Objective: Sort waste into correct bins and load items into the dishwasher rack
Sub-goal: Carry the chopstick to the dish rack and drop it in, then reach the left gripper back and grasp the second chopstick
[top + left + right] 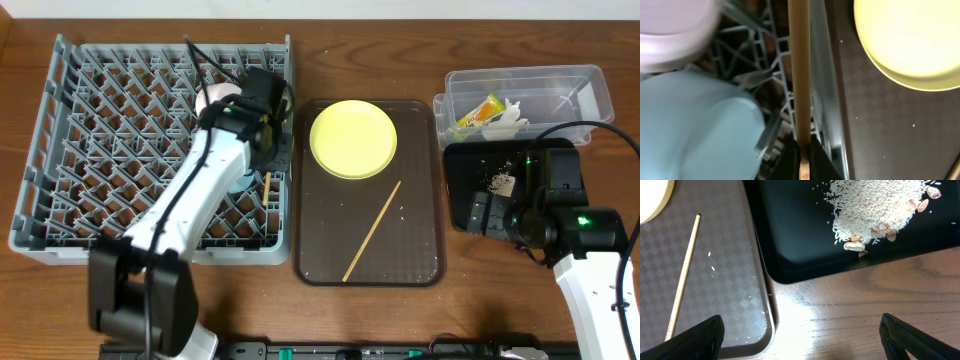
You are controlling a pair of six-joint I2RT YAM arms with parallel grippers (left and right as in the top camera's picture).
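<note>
We see the left gripper (803, 152) closed on one end of a thin wooden chopstick (800, 70), held just inside the right wall of the large square grey plastic dishwasher rack (60, 150), which fills the left end of the worktop. Beside the stick, a light blue bowl (695, 125) sits in the rack, and beyond it is a white rounded dish (675, 30); we cannot tell whether that is the bowl or the cup. At mid-worktop lies a dark brown serving tray (420, 250) carrying a round yellow-green plate (352, 138) and a second wooden chopstick (372, 231), which lies slantwise and apart from the plate. The right gripper (805, 339) hangs with its fingers (690, 340) spread wide and holding nothing. It is over the bare wood next to the shallow black rectangular tray (790, 255), which holds white rice grains and some nut shells. At the far right corner, a clear plastic rectangular tub (580, 85) holds a yellow-green and orange snack wrapper (480, 110) and crumpled white tissue (512, 115).
</note>
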